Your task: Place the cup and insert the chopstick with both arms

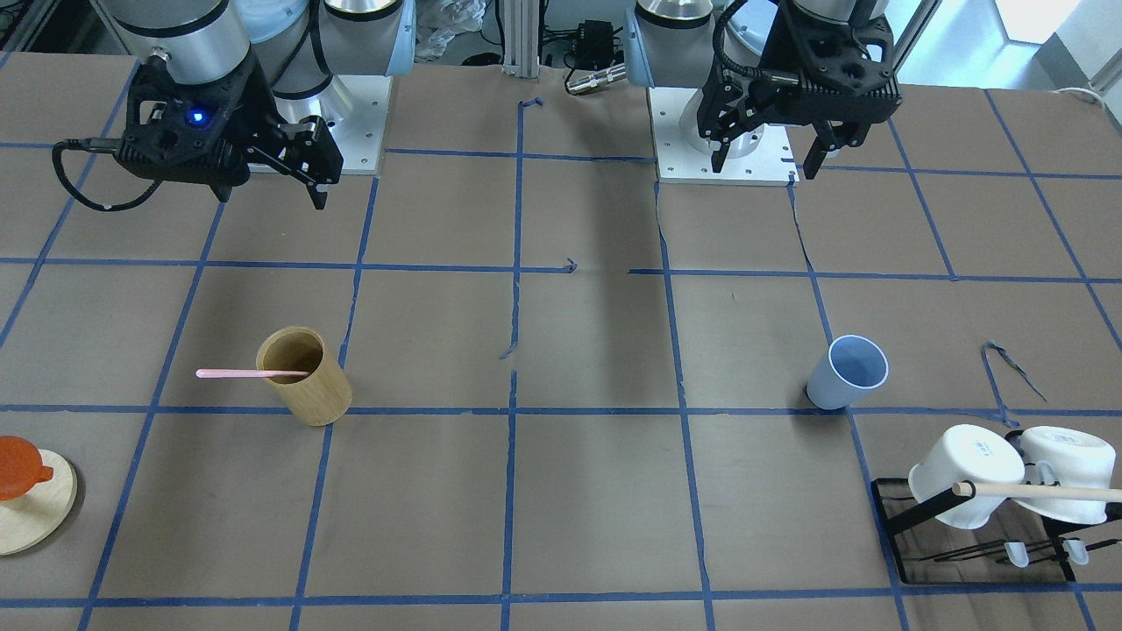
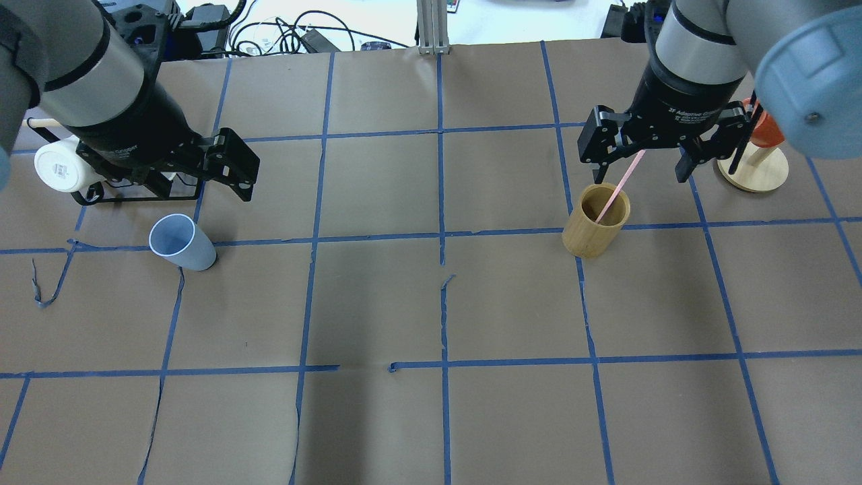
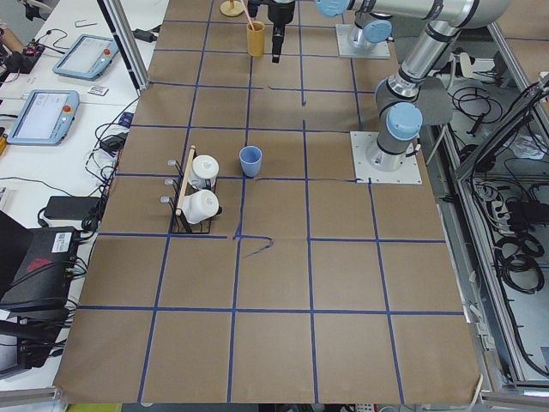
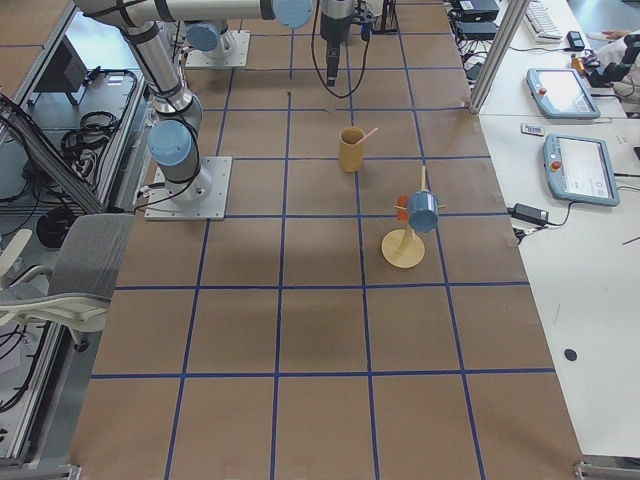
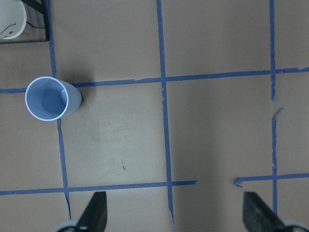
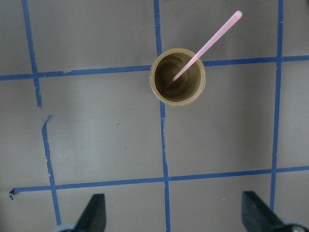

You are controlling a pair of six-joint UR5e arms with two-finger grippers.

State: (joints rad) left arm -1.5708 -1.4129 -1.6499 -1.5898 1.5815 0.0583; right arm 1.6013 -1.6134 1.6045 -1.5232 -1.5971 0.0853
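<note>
The light-blue cup (image 2: 180, 241) stands upright on the table and shows in the left wrist view (image 5: 48, 98) to the upper left of the fingers. My left gripper (image 1: 765, 166) hangs open and empty above the table, apart from the cup. The pale-pink chopstick (image 2: 616, 192) leans inside a tan bamboo cylinder (image 2: 596, 225), with its top end sticking out over the rim (image 6: 207, 46). My right gripper (image 2: 638, 176) is open and empty, high above the cylinder and not touching the stick.
A black rack with white mugs (image 1: 973, 478) stands near the cup, at the table's edge. A round wooden stand (image 2: 753, 168) with an orange cup (image 1: 17, 469) on it is beside the bamboo cylinder. Blue tape lines grid the brown paper table.
</note>
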